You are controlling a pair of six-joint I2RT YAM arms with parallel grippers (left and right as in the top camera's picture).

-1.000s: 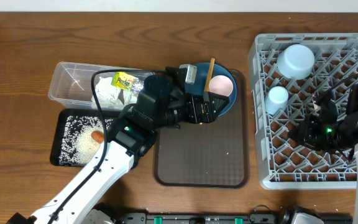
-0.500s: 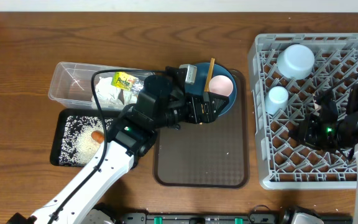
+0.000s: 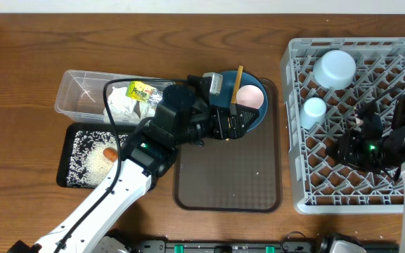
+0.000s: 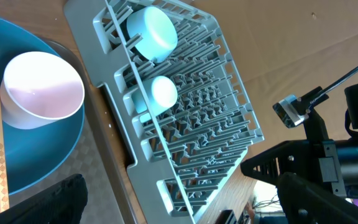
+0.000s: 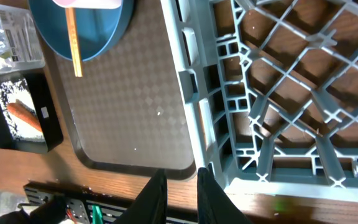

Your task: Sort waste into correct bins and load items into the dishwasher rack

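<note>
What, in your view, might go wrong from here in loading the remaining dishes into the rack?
1. The pink cup and chopsticks lie loose on the dark-blue plate; lifting the plate first would probably spill them.
2. The chopsticks are thin and lie flat, so the open left gripper may slip off them.
3. The right gripper hangs close over the rack lattice and might snag a peg when it moves.

Brown wooden table (image 3: 20, 63) with visible grain, dark brown serving tray (image 3: 227, 176) with rounded corners and a fine textured surface lying near its middle, black rail (image 3: 209, 247) with green fittings along the table's near edge.
</note>
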